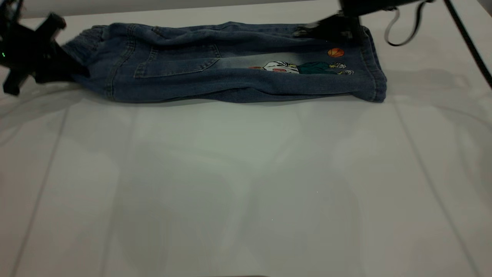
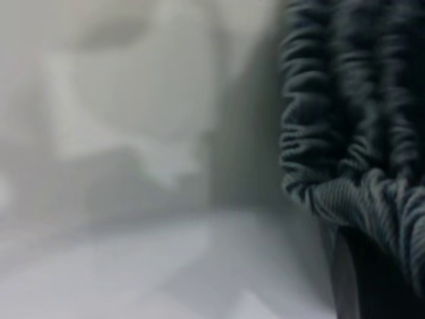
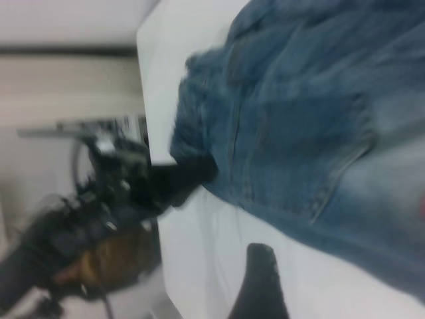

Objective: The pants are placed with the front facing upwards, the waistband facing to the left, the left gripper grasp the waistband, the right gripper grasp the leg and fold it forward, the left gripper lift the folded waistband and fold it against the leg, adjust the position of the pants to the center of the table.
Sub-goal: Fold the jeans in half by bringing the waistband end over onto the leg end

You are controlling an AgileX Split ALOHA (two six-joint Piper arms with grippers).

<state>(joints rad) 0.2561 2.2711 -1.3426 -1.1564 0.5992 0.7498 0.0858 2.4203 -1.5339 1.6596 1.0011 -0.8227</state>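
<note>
The blue denim pants (image 1: 230, 65) lie folded lengthwise along the far side of the white table (image 1: 246, 173), cartoon print and orange ball facing up. The gathered waistband (image 1: 82, 42) points left, and my left gripper (image 1: 73, 69) is shut on it. In the left wrist view the ruched waistband (image 2: 352, 119) bunches over a dark finger (image 2: 372, 279). My right gripper (image 1: 326, 29) hovers over the far edge of the leg (image 1: 338, 73) near the hem. In the right wrist view one finger (image 3: 259, 279) stands over bare table beside the pants (image 3: 312, 113), holding nothing.
A black strap loop (image 1: 403, 30) and a dark cable (image 1: 469, 42) hang at the far right. The table's left edge (image 3: 149, 133) shows in the right wrist view, with the left arm (image 3: 113, 199) beyond it. Wide white tabletop stretches in front of the pants.
</note>
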